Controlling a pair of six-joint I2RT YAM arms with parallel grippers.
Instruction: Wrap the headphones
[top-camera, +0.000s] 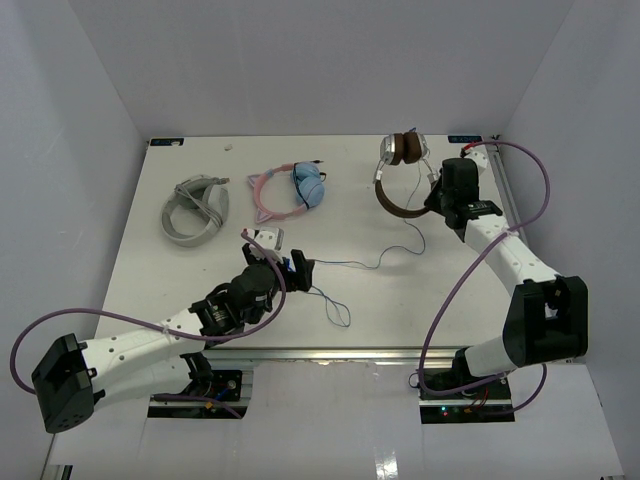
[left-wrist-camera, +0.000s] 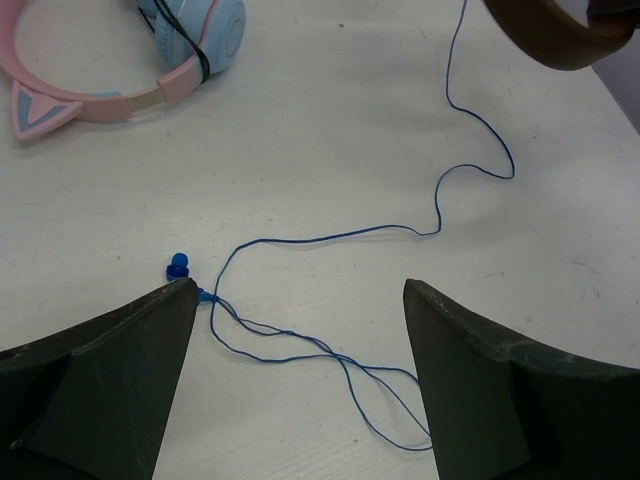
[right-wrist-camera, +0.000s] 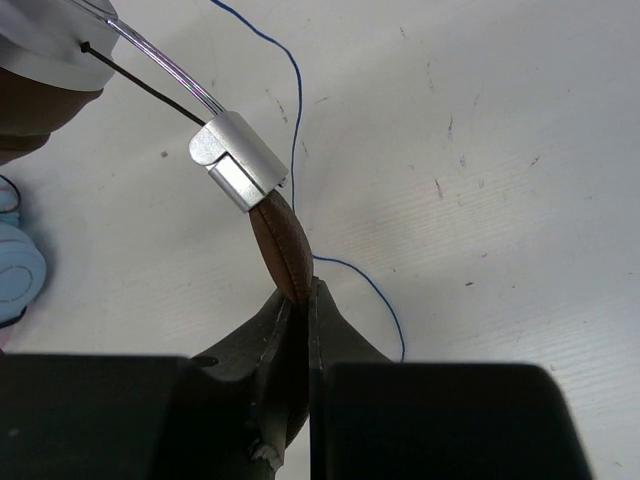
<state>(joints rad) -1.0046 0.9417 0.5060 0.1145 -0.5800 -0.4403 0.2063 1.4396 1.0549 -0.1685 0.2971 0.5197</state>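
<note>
The headphones, with a brown headband and silver cups, hang in the air over the back right of the table. Their thin blue cable runs forward and left and ends in loose loops. My right gripper is shut on the brown headband, just below a silver slider. My left gripper is open and hovers over the cable loops, with the blue plug beside its left finger. It touches nothing.
A pink cat-ear pair with light blue cups lies at the back middle and also shows in the left wrist view. A grey-white pair lies at the back left. White walls enclose the table.
</note>
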